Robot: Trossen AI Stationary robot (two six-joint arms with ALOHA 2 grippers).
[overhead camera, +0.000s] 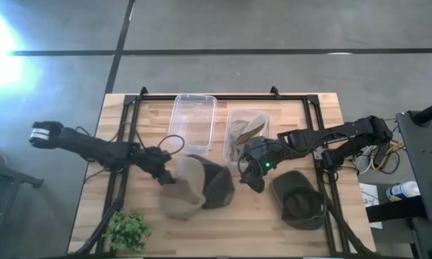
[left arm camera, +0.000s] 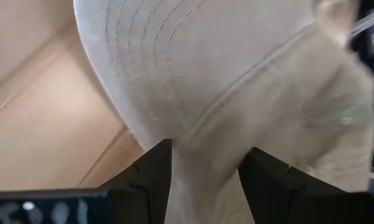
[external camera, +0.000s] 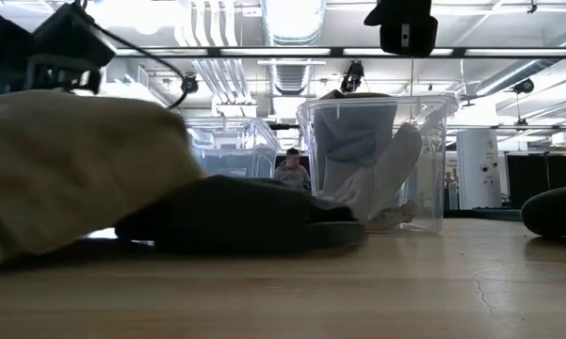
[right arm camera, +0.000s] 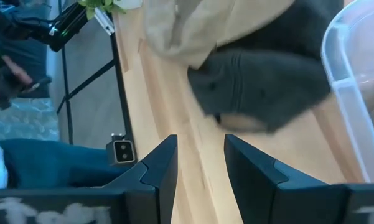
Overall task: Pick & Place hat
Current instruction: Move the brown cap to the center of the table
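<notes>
Beige fabric cap (left arm camera: 236, 93) fills the left wrist view, with the left gripper (left arm camera: 205, 171) clamped on its edge, cloth pinched between both dark fingers (left arm camera: 150, 174). From above, that cap (overhead camera: 183, 188) sits mid-table, overlapping a dark grey cap (overhead camera: 217, 183). Right gripper (right arm camera: 199, 158) hovers just beside the grey one, fingers parted a little, holding nothing. Another dark olive cap (overhead camera: 300, 200) lies near the table's right front. Two clear plastic bins (overhead camera: 194, 121) sit behind; one has a tan hat (overhead camera: 246, 131) inside.
</notes>
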